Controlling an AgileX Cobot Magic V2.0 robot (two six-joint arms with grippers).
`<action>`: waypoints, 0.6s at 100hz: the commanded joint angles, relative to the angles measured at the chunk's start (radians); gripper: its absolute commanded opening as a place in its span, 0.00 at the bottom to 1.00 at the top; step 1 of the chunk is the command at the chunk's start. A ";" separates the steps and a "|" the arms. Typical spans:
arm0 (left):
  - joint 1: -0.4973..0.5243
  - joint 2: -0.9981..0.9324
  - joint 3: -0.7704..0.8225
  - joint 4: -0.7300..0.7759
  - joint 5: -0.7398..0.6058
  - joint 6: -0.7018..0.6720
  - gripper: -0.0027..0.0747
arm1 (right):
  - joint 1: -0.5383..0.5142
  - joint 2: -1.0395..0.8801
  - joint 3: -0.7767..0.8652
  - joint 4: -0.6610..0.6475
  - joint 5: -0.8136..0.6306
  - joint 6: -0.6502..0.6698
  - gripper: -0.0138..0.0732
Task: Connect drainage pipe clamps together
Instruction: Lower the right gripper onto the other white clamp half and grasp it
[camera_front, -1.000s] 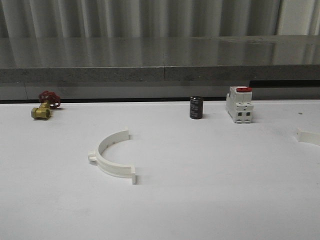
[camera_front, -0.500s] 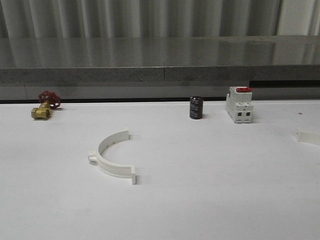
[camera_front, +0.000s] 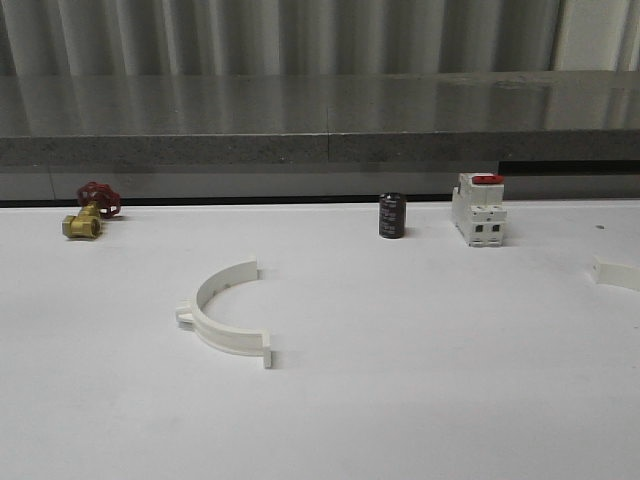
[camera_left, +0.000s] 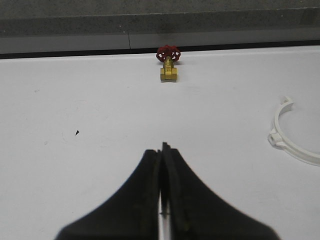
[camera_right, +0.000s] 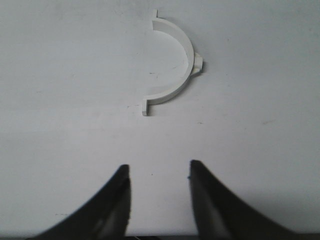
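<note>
One half-ring clamp (camera_front: 224, 310) lies flat mid-left on the white tabletop (camera_front: 420, 380), bare surface all round; the second clamp (camera_right: 172, 62) lies at the right edge; left hand (camera_left: 163, 152) pressed together; right hand (camera_right: 157, 172) spread, empty.

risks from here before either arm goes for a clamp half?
1. The two halves lie far apart: one clamp half left of centre, the other clamp half at the table's right edge, so joining needs a long carry.
2. The left gripper is shut and must open first.
3. The right gripper is open but short of its half.
</note>
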 joint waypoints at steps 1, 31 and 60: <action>0.004 0.006 -0.026 -0.002 -0.067 0.001 0.01 | -0.002 0.092 -0.076 0.001 -0.042 -0.002 0.76; 0.004 0.006 -0.026 -0.002 -0.067 0.001 0.01 | -0.009 0.439 -0.211 0.001 -0.046 0.006 0.73; 0.004 0.006 -0.026 -0.002 -0.067 0.001 0.01 | -0.103 0.727 -0.334 0.015 -0.054 0.010 0.73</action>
